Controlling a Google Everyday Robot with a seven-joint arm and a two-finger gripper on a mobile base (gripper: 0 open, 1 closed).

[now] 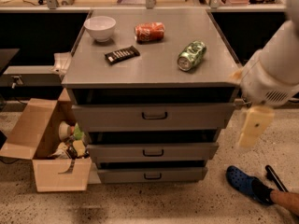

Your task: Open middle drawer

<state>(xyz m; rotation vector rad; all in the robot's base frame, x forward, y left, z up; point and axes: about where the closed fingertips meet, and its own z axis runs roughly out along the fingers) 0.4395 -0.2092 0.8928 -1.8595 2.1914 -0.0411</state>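
Cabinet (149, 73) with three grey drawers. The middle drawer (153, 151), with a dark handle (153, 152) at its centre, sits between the top drawer (153, 115) and the bottom drawer (153, 175). The gripper (254, 125) hangs off the cabinet's right side, above and to the right of the middle drawer and apart from it; it is open. On top lie a bowl (100, 28), a red can (150, 31), a green can (191, 55) and a dark bar (122, 54). A cardboard box (46, 143) stands on the floor to the left, and a blue shoe (243, 181) is at lower right.

We see a rounded white arm (273, 73) with a small grille. Its cream tool (254, 125) hangs right of the bench (149, 69).
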